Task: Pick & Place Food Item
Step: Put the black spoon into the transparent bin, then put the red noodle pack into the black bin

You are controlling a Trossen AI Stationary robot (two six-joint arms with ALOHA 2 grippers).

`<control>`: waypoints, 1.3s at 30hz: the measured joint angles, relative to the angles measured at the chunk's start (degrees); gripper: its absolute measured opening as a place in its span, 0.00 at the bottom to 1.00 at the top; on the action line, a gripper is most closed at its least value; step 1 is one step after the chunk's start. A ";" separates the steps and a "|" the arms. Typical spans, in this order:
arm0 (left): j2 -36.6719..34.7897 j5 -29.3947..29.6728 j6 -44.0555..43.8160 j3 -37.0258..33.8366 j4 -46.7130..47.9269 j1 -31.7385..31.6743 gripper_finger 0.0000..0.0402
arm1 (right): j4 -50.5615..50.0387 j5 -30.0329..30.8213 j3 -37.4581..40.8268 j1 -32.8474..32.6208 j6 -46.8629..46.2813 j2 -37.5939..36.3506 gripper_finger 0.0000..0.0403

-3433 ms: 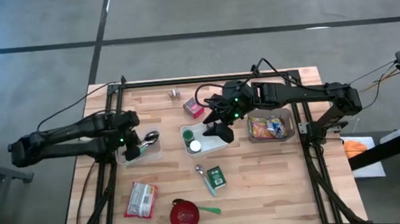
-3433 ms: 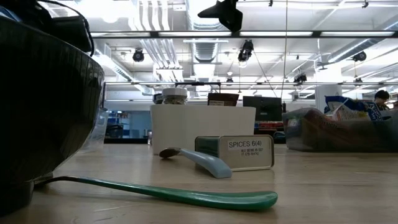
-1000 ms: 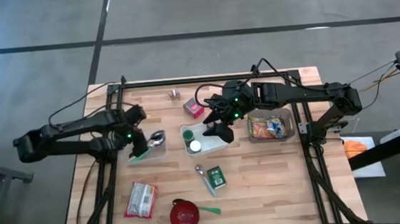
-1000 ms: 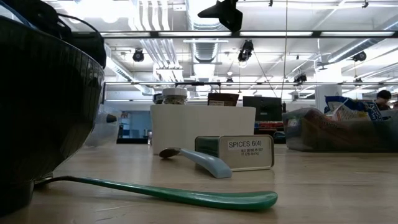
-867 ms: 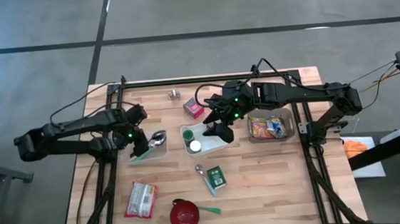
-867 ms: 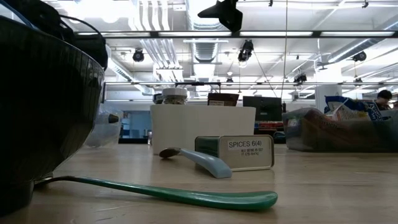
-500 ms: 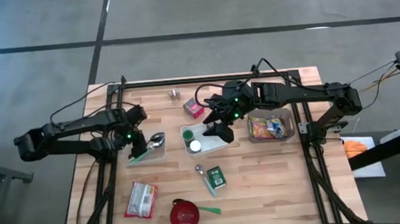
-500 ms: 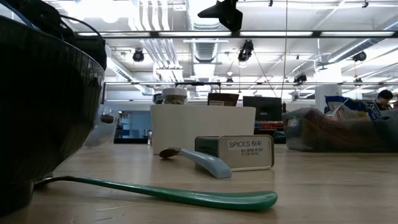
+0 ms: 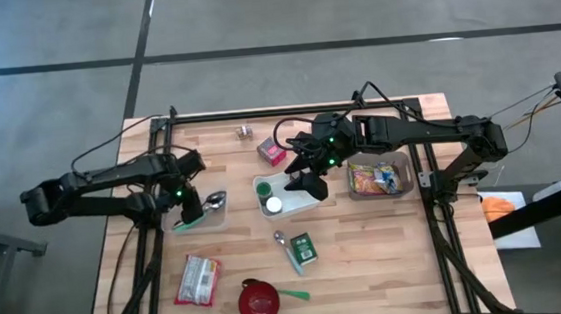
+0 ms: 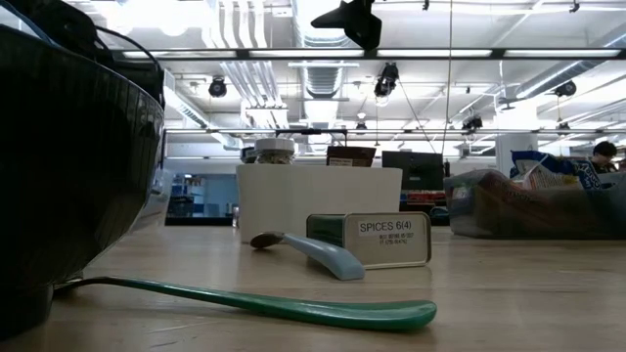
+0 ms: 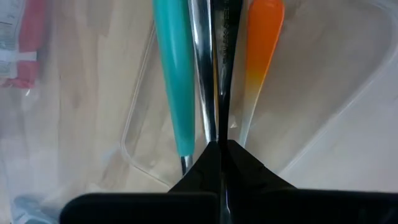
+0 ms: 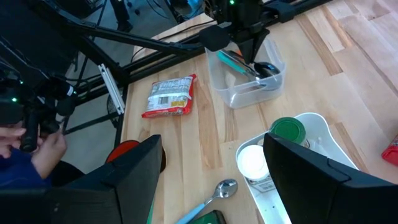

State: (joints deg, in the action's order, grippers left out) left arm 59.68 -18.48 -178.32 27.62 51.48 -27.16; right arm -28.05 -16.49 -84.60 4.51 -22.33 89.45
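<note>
Food packet [image 9: 198, 280] was seen lying flat at the table's [image 9: 389, 259] near-left, just near of the left pincer [image 9: 192, 210], closed on utensil handles in a clear container [image 9: 205, 216]. The right pincer [image 9: 310, 185] hovered open, farther off.

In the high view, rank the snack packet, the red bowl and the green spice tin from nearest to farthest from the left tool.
From the left tool:
1. Snack packet, at the table's near-left area.
2. Red bowl, at the front edge.
3. Green spice tin, front centre, beside a spoon.
</note>
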 joint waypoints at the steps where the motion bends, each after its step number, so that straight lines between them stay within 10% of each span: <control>1: -0.04 -0.03 0.02 0.00 0.09 0.00 0.00 | 0.00 0.00 0.00 0.00 0.00 0.00 0.69; 20: -0.15 -2.15 7.77 0.11 -2.79 0.11 0.02 | 0.01 0.00 0.00 0.01 -0.01 0.00 0.69; 39: -0.19 -2.71 11.01 0.17 -3.04 0.11 0.56 | 0.00 0.00 0.00 0.01 -0.10 0.00 0.69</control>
State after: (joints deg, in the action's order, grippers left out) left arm 59.49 -21.19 -167.31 27.79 48.45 -27.05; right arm -28.05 -16.49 -84.60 4.52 -22.43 89.45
